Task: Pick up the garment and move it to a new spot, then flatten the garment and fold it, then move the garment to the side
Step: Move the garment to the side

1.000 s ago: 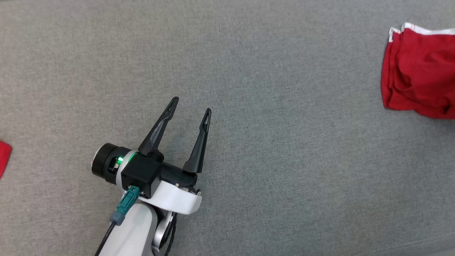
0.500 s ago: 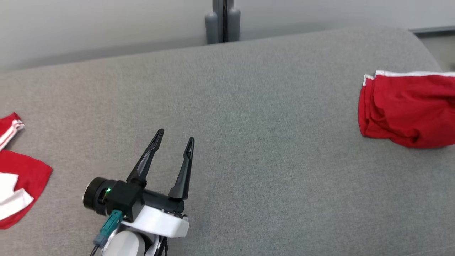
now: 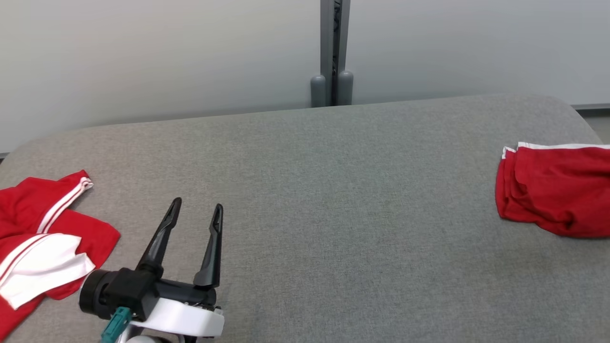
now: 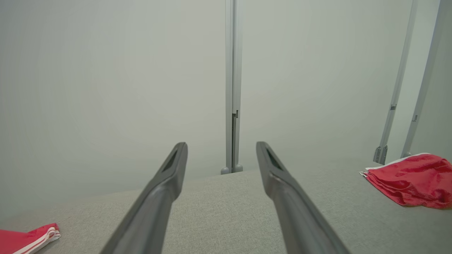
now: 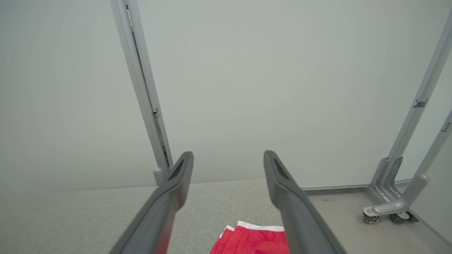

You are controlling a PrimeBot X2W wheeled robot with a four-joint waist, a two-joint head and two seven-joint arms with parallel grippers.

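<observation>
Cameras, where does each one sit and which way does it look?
Head view: on the head, facing down at the table; open left gripper at lower left.
Left wrist view: on the left wrist, facing along its fingers, over the table, at the wall.
Right wrist view: on the right wrist, facing the wall past the open right gripper; folded garment below.
Shared: all three show the folded garment and the post.

We see a test room: plain white screens (image 3: pixel 143 57) on wheeled metal legs (image 5: pixel 385 180) stand behind a grey cloth table (image 3: pixel 357 200).
</observation>
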